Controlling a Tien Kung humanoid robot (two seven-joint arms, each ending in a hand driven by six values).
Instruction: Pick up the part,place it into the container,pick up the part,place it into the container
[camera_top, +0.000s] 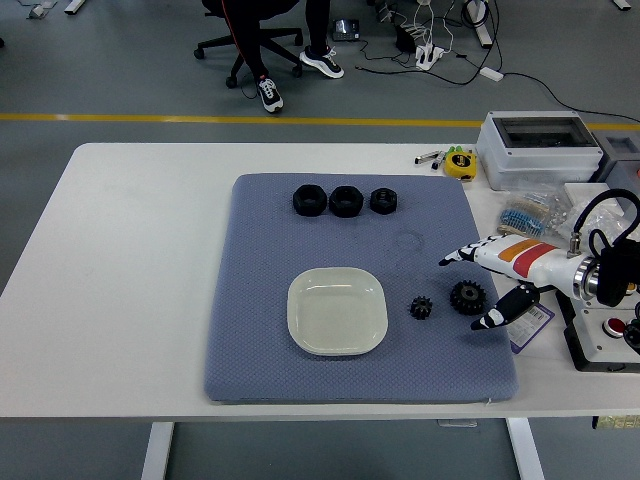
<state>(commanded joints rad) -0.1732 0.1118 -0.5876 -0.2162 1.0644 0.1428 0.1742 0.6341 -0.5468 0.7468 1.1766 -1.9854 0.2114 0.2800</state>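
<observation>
Table: broad white rectangular table (130, 300) with rounded corners, smooth top, its near edge along the bottom of the head view
Mat: blue-grey square fabric mat (260, 250) with a fine dimpled weave, lying flat on the middle of the table
Container: shallow cream-white square dish (337, 311) with rounded corners and a glossy surface, on the mat's near half, holding nothing
Right hand: white robot hand with black fingertips and an orange-red band (490, 275), reaching in from the right edge over the mat's right border; fingers spread and relaxed, gripping nothing
Large gear: black toothed gear wheel, the bigger of two (467, 297), lying flat on the mat right of the dish; it sits between the hand's upper finger and its lower finger, just left of the palm, whether touched cannot be told
Small gear: smaller black toothed gear (420, 308), just left of the large gear and apart from it, between that gear and the dish, clear of the hand
Nuts: three black hexagonal nut-like parts (345, 201) in a row near the mat's far edge, well apart from the hand
Clutter: grey lidded plastic box (535, 145) at the table's far right, and a white box with coloured push buttons (610, 335) under the robot's wrist
</observation>
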